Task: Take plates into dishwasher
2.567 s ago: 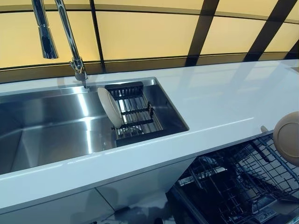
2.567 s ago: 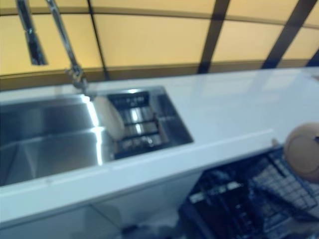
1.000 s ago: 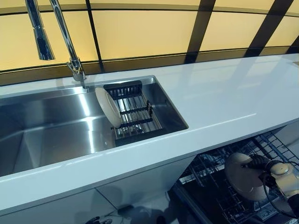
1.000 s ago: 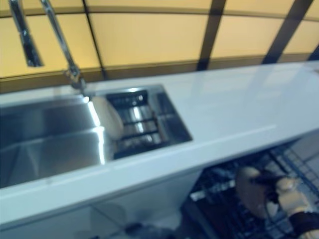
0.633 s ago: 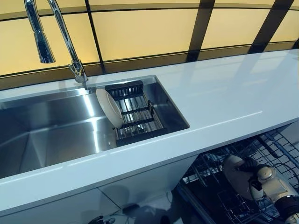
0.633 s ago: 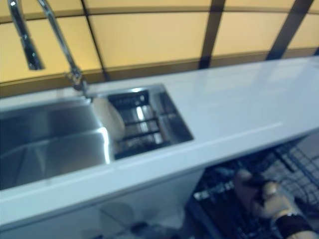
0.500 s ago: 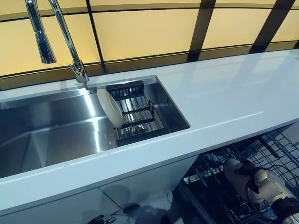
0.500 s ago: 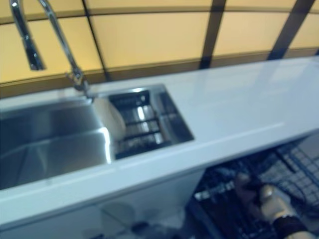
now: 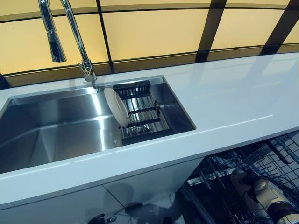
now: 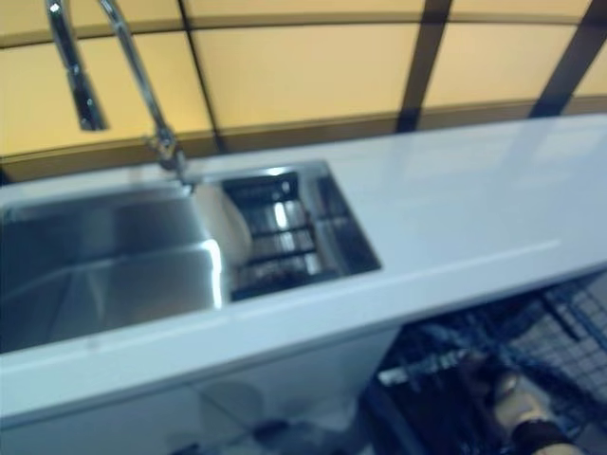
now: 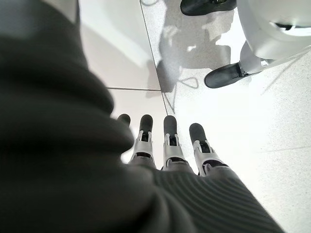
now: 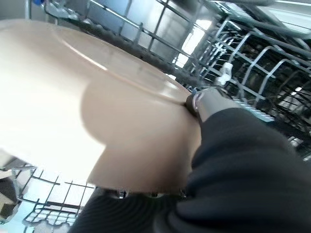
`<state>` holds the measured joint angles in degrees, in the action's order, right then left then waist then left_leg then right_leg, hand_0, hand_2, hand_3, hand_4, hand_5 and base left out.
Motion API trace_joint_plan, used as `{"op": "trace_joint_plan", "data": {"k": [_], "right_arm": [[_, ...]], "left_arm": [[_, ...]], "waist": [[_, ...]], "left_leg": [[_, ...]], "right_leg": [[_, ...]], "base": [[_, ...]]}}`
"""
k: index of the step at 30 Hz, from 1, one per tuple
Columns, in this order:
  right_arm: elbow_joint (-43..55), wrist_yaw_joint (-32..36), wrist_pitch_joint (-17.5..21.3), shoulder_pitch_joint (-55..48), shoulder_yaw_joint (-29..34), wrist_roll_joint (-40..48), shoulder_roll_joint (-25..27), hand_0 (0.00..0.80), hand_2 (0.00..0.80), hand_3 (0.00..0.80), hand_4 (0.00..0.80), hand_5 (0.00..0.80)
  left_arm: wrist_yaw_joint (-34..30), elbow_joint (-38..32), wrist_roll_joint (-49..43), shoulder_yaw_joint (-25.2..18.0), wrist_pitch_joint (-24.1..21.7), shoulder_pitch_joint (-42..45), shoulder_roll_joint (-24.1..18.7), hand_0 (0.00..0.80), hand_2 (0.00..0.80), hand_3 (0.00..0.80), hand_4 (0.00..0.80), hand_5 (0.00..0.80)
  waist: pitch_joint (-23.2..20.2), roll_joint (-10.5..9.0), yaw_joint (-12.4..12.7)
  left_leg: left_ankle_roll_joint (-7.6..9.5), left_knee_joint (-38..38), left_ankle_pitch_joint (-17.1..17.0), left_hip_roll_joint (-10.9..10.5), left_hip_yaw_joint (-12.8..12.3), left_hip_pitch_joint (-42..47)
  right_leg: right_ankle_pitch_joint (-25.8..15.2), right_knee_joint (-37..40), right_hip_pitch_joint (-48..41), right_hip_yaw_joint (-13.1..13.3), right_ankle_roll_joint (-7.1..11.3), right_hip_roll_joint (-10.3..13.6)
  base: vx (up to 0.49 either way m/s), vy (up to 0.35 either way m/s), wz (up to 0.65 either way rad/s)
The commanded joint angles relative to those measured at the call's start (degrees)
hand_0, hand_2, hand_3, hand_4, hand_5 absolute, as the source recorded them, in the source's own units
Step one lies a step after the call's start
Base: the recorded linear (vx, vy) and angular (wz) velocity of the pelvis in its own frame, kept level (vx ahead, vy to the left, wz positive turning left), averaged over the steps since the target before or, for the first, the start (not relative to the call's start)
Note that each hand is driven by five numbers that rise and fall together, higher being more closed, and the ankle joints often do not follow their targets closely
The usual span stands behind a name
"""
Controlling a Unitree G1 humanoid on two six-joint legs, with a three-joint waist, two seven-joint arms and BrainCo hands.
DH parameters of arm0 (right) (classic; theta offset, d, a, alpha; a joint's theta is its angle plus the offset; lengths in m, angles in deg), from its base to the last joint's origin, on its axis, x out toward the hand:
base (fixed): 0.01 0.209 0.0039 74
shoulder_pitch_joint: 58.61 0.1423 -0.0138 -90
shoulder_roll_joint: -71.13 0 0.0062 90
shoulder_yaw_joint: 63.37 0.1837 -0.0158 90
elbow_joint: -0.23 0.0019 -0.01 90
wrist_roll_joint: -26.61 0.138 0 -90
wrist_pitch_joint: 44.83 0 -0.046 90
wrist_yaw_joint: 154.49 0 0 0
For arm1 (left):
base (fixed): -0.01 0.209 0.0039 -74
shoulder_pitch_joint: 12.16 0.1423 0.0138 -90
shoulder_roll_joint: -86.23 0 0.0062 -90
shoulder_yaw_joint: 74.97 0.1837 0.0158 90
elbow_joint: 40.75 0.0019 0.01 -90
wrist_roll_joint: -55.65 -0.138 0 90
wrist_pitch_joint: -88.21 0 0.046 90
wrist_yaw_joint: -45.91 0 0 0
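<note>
A beige plate (image 12: 73,97) is pinched in my right hand (image 9: 264,193), thumb (image 12: 210,103) on its face, fingers hidden under its rim. Hand and plate (image 9: 239,181) are low inside the open dishwasher's wire rack (image 9: 280,156), under the counter at the lower right. The plate fills most of the right wrist view, with rack tines (image 12: 248,63) just beyond it. A second pale plate (image 9: 116,106) stands on edge in a dark drying rack (image 9: 142,114) inside the steel sink (image 9: 51,130). My left hand (image 11: 167,145) hangs over the floor with straight fingers, holding nothing.
A white countertop (image 9: 233,102) runs around the sink and over the dishwasher. A tall chrome tap (image 9: 77,37) rises behind the sink. White cabinet fronts (image 9: 140,186) lie below the counter, left of the dishwasher opening.
My right hand has carried the plate from counter height down and left into the dishwasher rack, sinking lower in the last half second. The camera has shifted, sliding the sink rightward.
</note>
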<state>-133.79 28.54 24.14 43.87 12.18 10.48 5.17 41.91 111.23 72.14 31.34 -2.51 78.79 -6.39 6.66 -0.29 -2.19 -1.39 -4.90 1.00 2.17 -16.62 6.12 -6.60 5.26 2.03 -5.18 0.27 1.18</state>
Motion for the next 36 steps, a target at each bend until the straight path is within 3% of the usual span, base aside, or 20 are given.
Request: {"op": "trace_joint_plan", "data": {"k": [1, 20, 21, 22, 29, 36], "right_arm": [[-5.3, -1.3, 1.4, 6.4, -2.5, 1.9, -1.6, 0.800, 0.800, 0.800, 0.800, 0.800], [-7.8, -0.9, 1.2, 7.9, -3.1, 1.2, -2.3, 0.800, 0.800, 0.800, 0.800, 0.800], [-7.3, -1.7, 0.8, 7.7, -3.1, 1.2, -2.2, 0.587, 0.587, 0.587, 0.587, 0.587], [-6.7, -1.7, 0.4, 7.8, -3.0, 0.9, -1.8, 0.000, 0.000, 0.000, 0.000, 0.000], [2.7, 0.2, -6.2, 6.8, -1.1, -1.4, 1.7, 0.000, 0.000, 0.000, 0.000, 0.000], [16.3, 7.6, -12.0, 4.7, 4.2, -6.6, 7.7, 0.000, 0.000, 0.000, 0.000, 0.000]], "left_arm": [[-0.6, 1.3, -2.2, 1.8, -0.5, -3.3, 0.3, 0.000, 0.000, 0.000, 0.000, 0.000], [-0.4, 1.0, -2.1, 2.0, 0.1, -3.7, 0.6, 0.000, 0.000, 0.000, 0.000, 0.000], [-0.4, 0.8, -2.1, 1.9, 0.3, -3.7, 0.5, 0.000, 0.000, 0.000, 0.000, 0.000], [-0.4, 0.8, -2.1, 1.8, 0.2, -3.7, 0.5, 0.000, 0.000, 0.000, 0.000, 0.000], [0.1, -0.3, -1.8, 0.5, 1.0, -3.6, -0.2, 0.000, 0.000, 0.000, 0.000, 0.000], [0.2, -1.0, -1.9, -1.8, 1.4, -2.9, -1.0, 0.000, 0.000, 0.000, 0.000, 0.000]], "waist": [[0.5, -0.20, 0.6], [0.7, 0.18, 1.1], [0.8, 0.14, 1.0], [0.8, 0.08, 0.9], [1.5, -0.65, 0.1], [2.1, -1.70, -1.7]], "left_leg": [[2.36, -0.1, 3.1, -0.3, 3.7, -1.0], [2.36, -0.1, 2.9, -0.5, 4.5, -1.2], [2.36, -0.1, 2.8, -0.5, 4.5, -1.1], [2.35, -0.1, 2.8, -0.5, 4.4, -1.1], [2.33, -0.1, 2.8, -0.3, 3.9, -0.8], [2.26, -0.1, 2.7, -0.1, 3.1, -0.8]], "right_leg": [[5.9, -0.3, -4.1, -3.1, 4.38, 2.3], [5.8, -0.3, -4.1, -3.4, 4.21, 2.5], [5.8, -0.3, -4.1, -3.4, 4.19, 2.5], [5.8, -0.3, -4.1, -3.3, 4.18, 2.5], [5.4, -0.3, -4.2, -2.8, 4.24, 2.3], [5.0, -0.3, -3.9, -1.7, 4.28, 2.0]], "base": [[0.000, 0.000, 0.00], [-0.001, -0.001, 0.02], [0.000, 0.000, 0.00], [0.000, 0.000, 0.00], [0.000, 0.000, 0.00], [0.000, 0.000, 0.00]]}}
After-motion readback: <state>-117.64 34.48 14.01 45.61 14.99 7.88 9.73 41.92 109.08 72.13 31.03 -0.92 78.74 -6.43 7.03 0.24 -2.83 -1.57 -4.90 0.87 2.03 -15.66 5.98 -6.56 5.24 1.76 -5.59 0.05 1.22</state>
